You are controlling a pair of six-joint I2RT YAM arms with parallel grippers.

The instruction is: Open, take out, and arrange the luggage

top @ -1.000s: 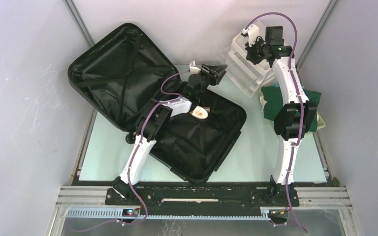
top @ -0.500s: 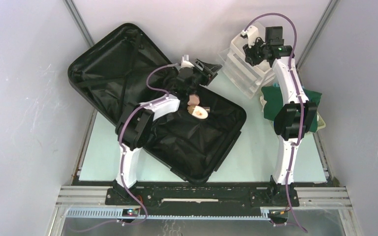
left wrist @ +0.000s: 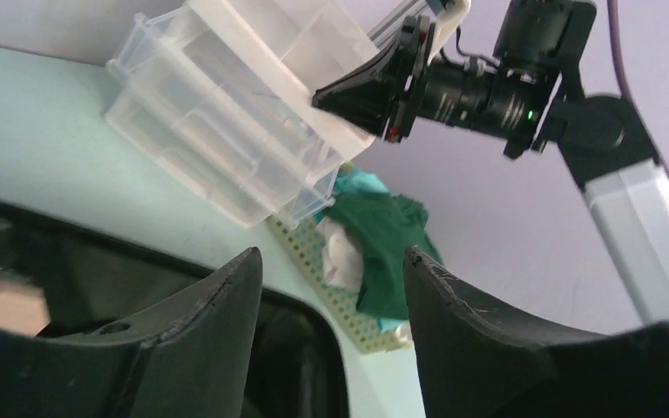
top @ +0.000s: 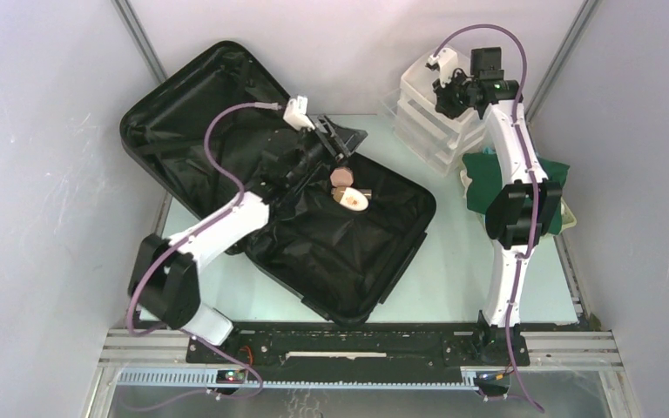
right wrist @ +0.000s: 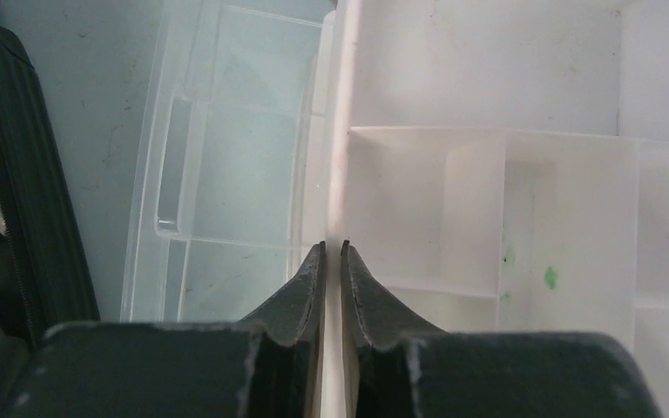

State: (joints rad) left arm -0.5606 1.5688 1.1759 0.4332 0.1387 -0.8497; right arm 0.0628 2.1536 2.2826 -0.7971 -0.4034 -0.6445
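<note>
Luggage, a large black ribbed hard-shell suitcase (top: pixel 357 252), lies open on the worktop (top: pixel 453 270); left fingers (left wrist: pixel 200 340) hover released at its far rim, likely for picking; right fingers (right wrist: pixel 300 292) clench a white plastic drawer organizer (top: pixel 422 117) by its wall.

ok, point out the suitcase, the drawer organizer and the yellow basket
suitcase (top: pixel 361 248): top external view, black lining of the lower half.
drawer organizer (top: pixel 422 131): top external view, front of the stacked drawers.
yellow basket (left wrist: pixel 348 309): left wrist view, perforated wall.

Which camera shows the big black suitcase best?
The top external view: the whole open suitcase shows, both halves and lining. The left wrist view catches only its dark rim; the right wrist view only a black sliver at left.
</note>
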